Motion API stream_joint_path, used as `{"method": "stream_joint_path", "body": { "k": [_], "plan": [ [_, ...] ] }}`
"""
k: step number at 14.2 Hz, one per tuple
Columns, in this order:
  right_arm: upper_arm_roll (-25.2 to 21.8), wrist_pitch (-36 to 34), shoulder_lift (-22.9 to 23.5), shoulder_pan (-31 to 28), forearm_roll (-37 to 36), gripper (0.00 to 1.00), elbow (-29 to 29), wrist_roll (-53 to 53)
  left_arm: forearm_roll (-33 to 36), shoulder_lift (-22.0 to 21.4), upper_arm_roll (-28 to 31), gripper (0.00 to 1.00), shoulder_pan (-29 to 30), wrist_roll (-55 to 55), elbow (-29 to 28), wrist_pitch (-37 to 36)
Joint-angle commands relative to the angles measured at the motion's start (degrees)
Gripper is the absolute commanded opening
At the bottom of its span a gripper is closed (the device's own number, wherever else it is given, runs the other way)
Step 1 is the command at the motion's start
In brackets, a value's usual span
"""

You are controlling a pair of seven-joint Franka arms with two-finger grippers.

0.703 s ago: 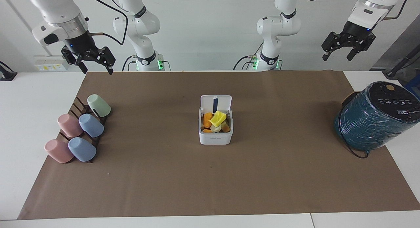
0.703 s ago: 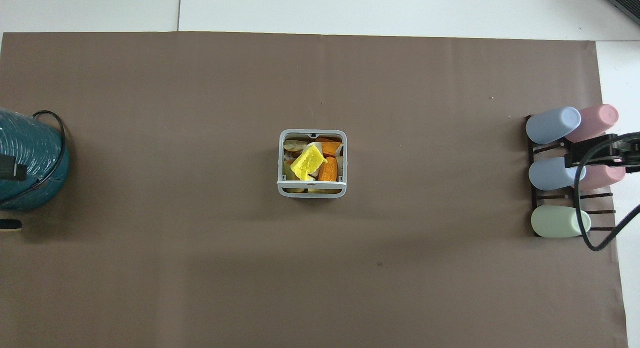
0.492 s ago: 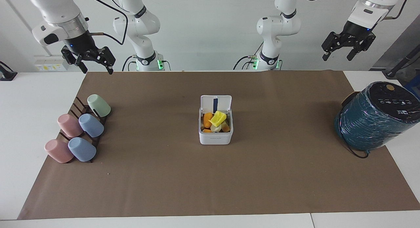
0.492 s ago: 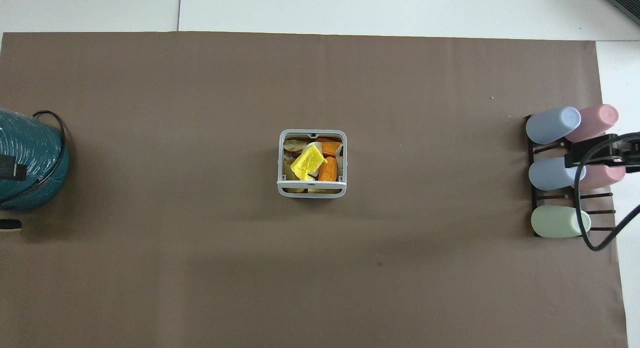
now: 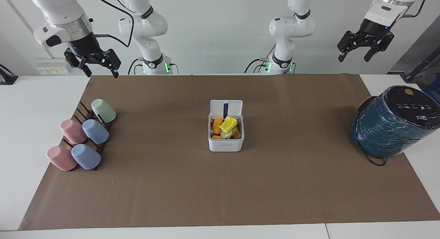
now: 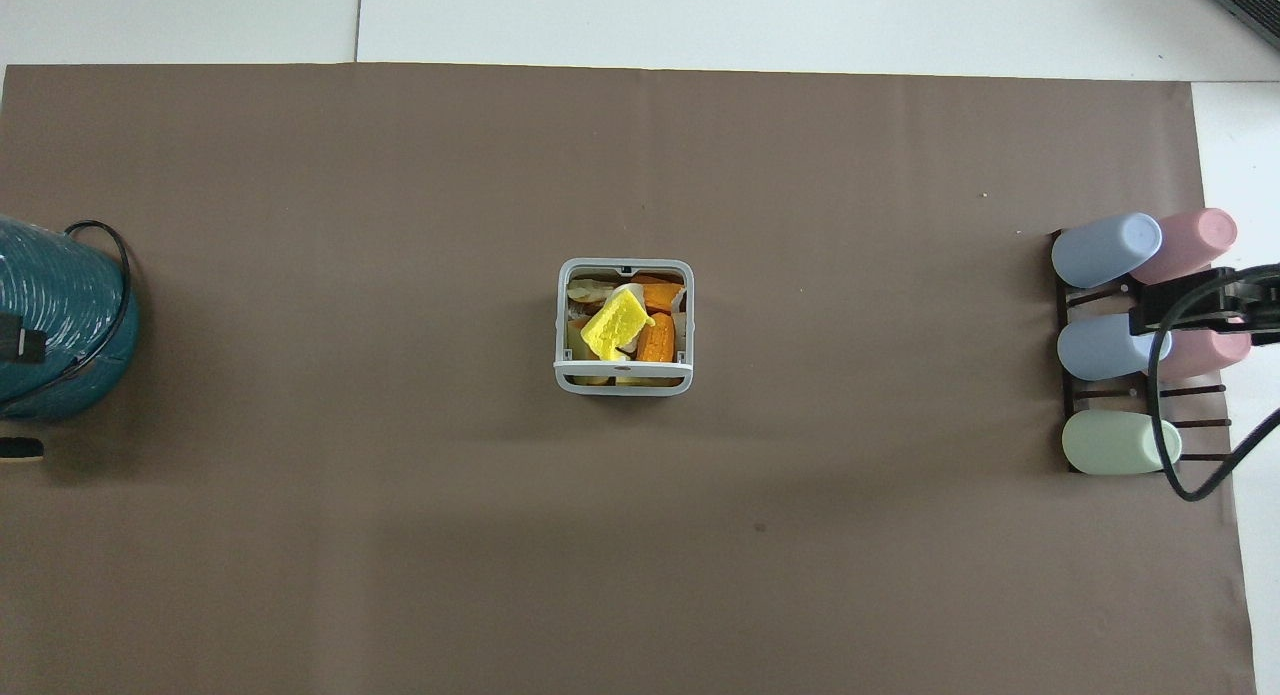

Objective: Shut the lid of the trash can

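The white square trash can stands in the middle of the brown mat and also shows in the overhead view. It holds yellow and orange scraps. Its lid stands upright on the side nearer the robots, with the dark blue strip on its underside showing. My right gripper is open, up in the air over the mat's edge toward the right arm's end. My left gripper is open, high in the air near the teal cylinder. Both are well away from the trash can.
A dark rack with several pastel cups lies at the right arm's end of the table. A large teal wrapped cylinder with a black cable stands at the left arm's end. The brown mat covers most of the table.
My left gripper has risen slightly. My right gripper, the trash can and the lid have not moved.
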Motion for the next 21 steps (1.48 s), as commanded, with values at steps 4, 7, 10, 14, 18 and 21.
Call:
{"method": "stream_joint_path", "body": {
  "k": [4,7,10,14,18,21],
  "plan": [
    [0.8,-0.6,-0.7,-1.3,1.3,1.0,-0.4,-1.4,1.0,-1.4,-2.9,1.0,-0.2,0.0,-1.0,1.2],
    [0.8,-0.6,-0.7,-1.3,1.3,1.0,-0.4,-1.4,0.9,-1.4,-5.4,1.0,-0.2,-0.5,-1.1,1.8],
    [0.8,-0.5,-0.7,-1.3,1.3,1.0,-0.4,-1.4,0.6,-1.5,-9.0,1.0,-0.3,-0.7,-1.4,2.8],
    [0.8,-0.6,-0.7,-1.3,1.3,1.0,-0.4,-1.4,-1.1,-1.4,-12.4,1.0,-2.5,-3.6,-2.7,3.9],
    [0.8,-0.6,-0.7,-1.3,1.3,1.0,-0.5,-1.4,-1.1,-1.1,-12.5,0.38,-10.5,-6.7,-7.2,10.1],
    [0.8,-0.5,-0.7,-1.3,1.3,1.0,-0.4,-1.4,-1.1,-1.3,-12.5,0.0,-17.0,-12.0,-11.4,15.5]
  ]
}}
